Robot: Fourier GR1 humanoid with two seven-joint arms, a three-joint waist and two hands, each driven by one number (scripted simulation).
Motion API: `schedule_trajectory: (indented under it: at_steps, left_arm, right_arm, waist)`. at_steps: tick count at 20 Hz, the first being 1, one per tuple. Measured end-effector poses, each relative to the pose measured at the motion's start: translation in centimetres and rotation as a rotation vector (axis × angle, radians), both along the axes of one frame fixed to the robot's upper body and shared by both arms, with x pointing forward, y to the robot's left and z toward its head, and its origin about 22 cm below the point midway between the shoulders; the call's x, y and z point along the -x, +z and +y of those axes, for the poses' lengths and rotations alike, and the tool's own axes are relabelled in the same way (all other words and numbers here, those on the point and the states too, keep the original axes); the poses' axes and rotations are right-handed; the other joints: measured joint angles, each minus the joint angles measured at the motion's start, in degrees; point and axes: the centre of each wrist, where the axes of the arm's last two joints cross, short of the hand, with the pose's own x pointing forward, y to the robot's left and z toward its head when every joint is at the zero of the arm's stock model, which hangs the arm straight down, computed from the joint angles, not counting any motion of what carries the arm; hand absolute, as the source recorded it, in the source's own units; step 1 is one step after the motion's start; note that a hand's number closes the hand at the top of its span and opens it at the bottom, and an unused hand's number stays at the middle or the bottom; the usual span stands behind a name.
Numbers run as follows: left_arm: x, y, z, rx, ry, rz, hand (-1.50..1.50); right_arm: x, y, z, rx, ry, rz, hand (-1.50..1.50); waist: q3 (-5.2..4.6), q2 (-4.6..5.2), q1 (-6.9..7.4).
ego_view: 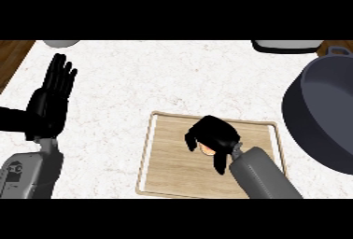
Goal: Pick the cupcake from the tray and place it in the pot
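Note:
A wooden tray (pixel 172 172) with a pale rim lies on the counter in the lower middle of the head view. My right hand (pixel 215 134) is over the tray's upper middle, its fingers curled round the cupcake (pixel 205 150), of which only a small orange-tan patch shows below the palm. A large dark grey pot (pixel 324 112) stands at the right edge, partly cut off by the frame. My left hand (pixel 50 100) rests open at the left, fingers pointing up, well away from the tray.
The white speckled counter (pixel 151 79) stretches behind the tray. A pale round object (pixel 60 43) peeks in at the top left, and a white and dark object (pixel 286 45) sits at the top right behind the pot. Brown wood (pixel 12 56) borders the counter's left.

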Motion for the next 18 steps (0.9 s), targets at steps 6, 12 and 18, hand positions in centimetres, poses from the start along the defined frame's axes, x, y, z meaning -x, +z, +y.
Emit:
schedule_trajectory:
  at_steps: [6,12,18]
  left_arm:
    - [0.2,0.8,-0.3,0.005,0.002,0.001,0.0]
    - [1.1,0.6,-0.2,0.004,0.007,0.002,0.0]
    - [1.2,0.6,0.7,0.003,0.038,0.012,0.0]
  right_arm:
    - [0.9,0.0,0.7,0.007,-0.009,-0.075,1.5]
    - [3.7,1.4,0.0,-0.027,-0.097,-0.18,1.5]
    - [13.4,0.9,1.2,-0.032,-0.128,-0.21,1.5]
  waist:
    - [-0.09,-0.16,-0.11]
    - [0.25,0.07,-0.54]
    - [0.24,-0.44,-2.41]
